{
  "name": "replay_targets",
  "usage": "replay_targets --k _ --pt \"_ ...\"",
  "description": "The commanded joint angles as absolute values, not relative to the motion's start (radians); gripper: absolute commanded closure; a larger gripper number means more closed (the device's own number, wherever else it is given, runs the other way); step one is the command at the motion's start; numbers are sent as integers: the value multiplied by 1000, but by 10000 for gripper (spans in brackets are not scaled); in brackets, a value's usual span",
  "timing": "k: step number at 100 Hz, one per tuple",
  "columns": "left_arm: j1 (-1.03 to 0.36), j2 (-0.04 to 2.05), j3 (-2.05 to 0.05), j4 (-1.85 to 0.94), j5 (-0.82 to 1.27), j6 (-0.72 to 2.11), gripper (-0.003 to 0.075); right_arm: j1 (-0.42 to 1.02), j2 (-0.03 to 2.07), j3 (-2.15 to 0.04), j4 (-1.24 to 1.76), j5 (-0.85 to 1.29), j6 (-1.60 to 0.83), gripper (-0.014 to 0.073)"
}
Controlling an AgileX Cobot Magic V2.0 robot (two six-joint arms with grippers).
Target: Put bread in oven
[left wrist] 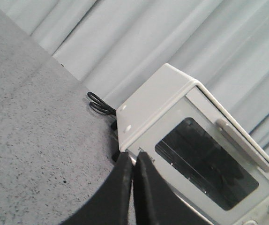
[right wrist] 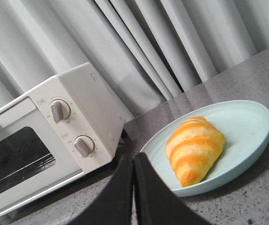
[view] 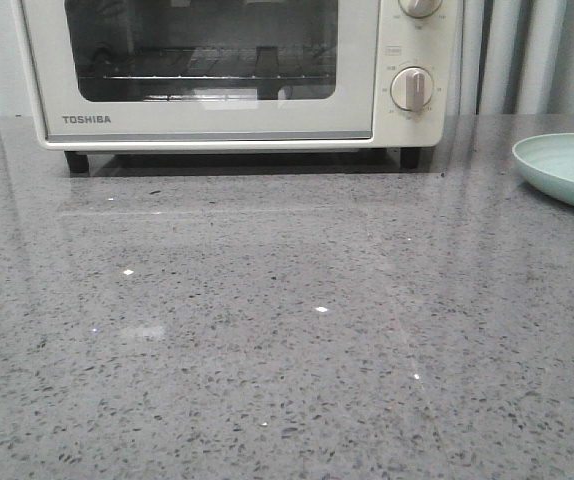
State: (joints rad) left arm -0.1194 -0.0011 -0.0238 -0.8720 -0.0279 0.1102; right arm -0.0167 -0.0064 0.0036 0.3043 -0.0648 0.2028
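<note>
Lying on a pale green plate (right wrist: pixel 247 126) at the bench's (view: pixel 267 350) right edge, the bread (right wrist: pixel 195 149) is sitting right of the door-shut oven (view: pixel 217 70), both arms' fingers (left wrist: pixel 125 187) (right wrist: pixel 125 187) clenched together, grasping nothing.

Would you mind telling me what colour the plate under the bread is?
The plate is pale mint green, seen best in the right wrist view, beneath the bread.

the bread (right wrist: pixel 195 150) lies on a pale green plate (right wrist: pixel 251 122) on the grey counter (right wrist: pixel 261 197). the oven (right wrist: pixel 45 140) stands beside the plate, door closed. the right gripper (right wrist: pixel 133 187) fingers are pressed together, holding nothing.
</note>
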Motion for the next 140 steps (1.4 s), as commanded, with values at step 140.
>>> replay_targets --k 140 --pt "-451 1419 -1316 -638 224 604 741 -22 350 -356 59 98 168 641"
